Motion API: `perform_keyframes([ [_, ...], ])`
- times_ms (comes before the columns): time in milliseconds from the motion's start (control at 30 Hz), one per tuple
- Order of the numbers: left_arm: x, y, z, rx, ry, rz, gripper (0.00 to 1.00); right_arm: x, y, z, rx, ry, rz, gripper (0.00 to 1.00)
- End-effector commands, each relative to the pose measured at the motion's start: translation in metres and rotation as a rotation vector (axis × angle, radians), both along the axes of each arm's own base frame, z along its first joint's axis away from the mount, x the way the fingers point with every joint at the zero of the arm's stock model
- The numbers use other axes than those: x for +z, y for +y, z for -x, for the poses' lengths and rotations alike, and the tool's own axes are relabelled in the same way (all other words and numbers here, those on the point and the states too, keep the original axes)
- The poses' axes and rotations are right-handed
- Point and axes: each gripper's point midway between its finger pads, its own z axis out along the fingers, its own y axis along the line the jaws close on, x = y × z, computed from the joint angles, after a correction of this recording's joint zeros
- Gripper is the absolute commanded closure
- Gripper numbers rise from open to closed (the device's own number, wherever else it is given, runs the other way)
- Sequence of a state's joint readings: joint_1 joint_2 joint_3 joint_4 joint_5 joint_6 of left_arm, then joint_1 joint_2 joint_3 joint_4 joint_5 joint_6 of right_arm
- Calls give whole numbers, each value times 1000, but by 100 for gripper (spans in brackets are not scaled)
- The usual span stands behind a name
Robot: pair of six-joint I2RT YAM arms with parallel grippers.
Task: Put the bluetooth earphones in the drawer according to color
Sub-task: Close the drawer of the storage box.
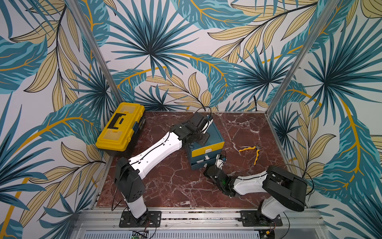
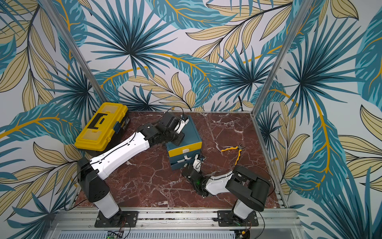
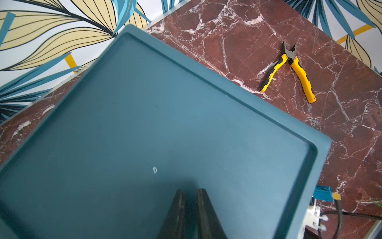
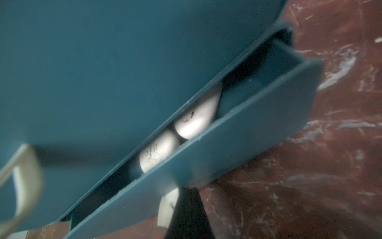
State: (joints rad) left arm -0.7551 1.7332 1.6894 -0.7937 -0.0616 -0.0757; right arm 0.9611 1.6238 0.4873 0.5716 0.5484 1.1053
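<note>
**Task items.** Two white smooth oval earphone cases (image 4: 198, 115) lie touching, side by side, inside the bottom drawer (image 4: 237, 134) of the small teal plastic three-drawer cabinet (image 1: 216, 132). They show only through the narrow gap where that drawer stands slightly out. Both carry dark smudges, and both are partly cut off by the drawer front and the frame above. The rest of the drawer's inside is in shadow and cannot be made out. The yellow top front and the teal middle front sit flush, so their contents are unseen.

**Position.** The cabinet stands about mid-table on the red-brown marble-patterned table (image 1: 165, 186).

**Right gripper** (image 4: 189, 192). It is at the near face of the bottom drawer, its jaws closed together, and it shows as one dark blurred wedge. The drawer's white tab handle (image 4: 168, 207) lies just beside it. Whether the tab is pinched cannot be told.

**Left gripper** (image 3: 190, 191). It is over the cabinet's flat top, closed with nothing between the fingers. Contact with the surface cannot be confirmed.

**Surroundings.** A yellow-and-black plastic toolbox (image 1: 121, 126) sits at far left. Yellow-handled pliers (image 1: 253, 152) lie to the right of the cabinet and apart from it, handles spread.
</note>
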Motion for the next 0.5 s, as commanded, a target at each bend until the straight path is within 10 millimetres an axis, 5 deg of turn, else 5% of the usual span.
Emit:
perform_keyframes([
  [0, -61, 15, 27, -28, 205, -143, 84, 21, 24, -10, 42, -47, -85, 100],
  [467, -63, 20, 24, -26, 205, -152, 84, 25, 34, -25, 25, -65, -124, 100],
])
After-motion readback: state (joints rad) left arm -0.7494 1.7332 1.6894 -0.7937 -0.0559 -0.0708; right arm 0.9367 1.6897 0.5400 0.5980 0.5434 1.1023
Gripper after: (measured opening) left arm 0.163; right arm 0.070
